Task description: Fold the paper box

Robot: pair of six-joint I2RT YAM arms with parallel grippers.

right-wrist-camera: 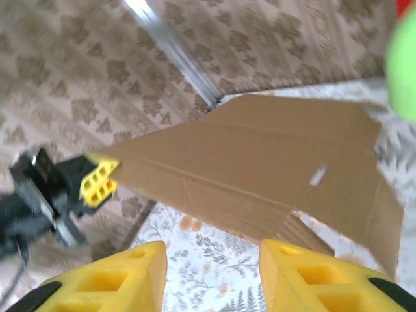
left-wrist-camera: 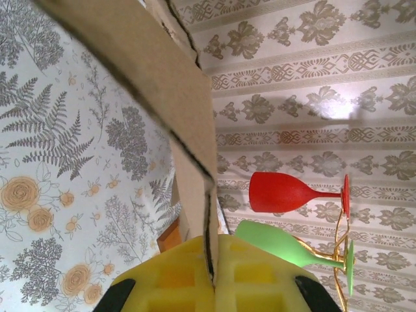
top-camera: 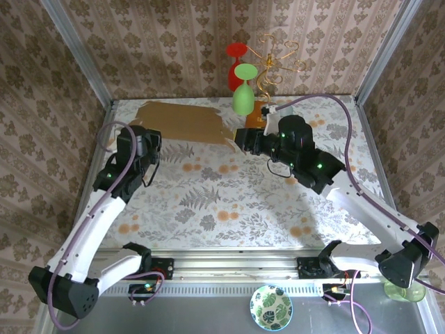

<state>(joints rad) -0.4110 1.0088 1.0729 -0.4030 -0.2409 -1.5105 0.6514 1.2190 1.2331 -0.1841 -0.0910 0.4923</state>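
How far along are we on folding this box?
Barely started. No wall stands yet: the paper box is a mostly flat sheet at the back of the table. In hand: the left gripper is shut on its left edge. The right gripper is open, empty, facing the box. All folds remain.

The left end effector (left-wrist-camera: 211, 276) has its yellow fingers (left-wrist-camera: 260, 279) cut off by the bottom edge of its wrist view. The paper box (left-wrist-camera: 143, 65) clamped between them runs out of frame past the top left corner. Just beyond those fingers, a green glass (left-wrist-camera: 276, 239) is partly hidden behind one of them. The right end effector (right-wrist-camera: 211, 273) has its pads (right-wrist-camera: 104, 279) cropped below as well. The box ahead of it is blurred, and a green shape (right-wrist-camera: 403, 65) to its upper right is cut off by the edge and too smeared to name.
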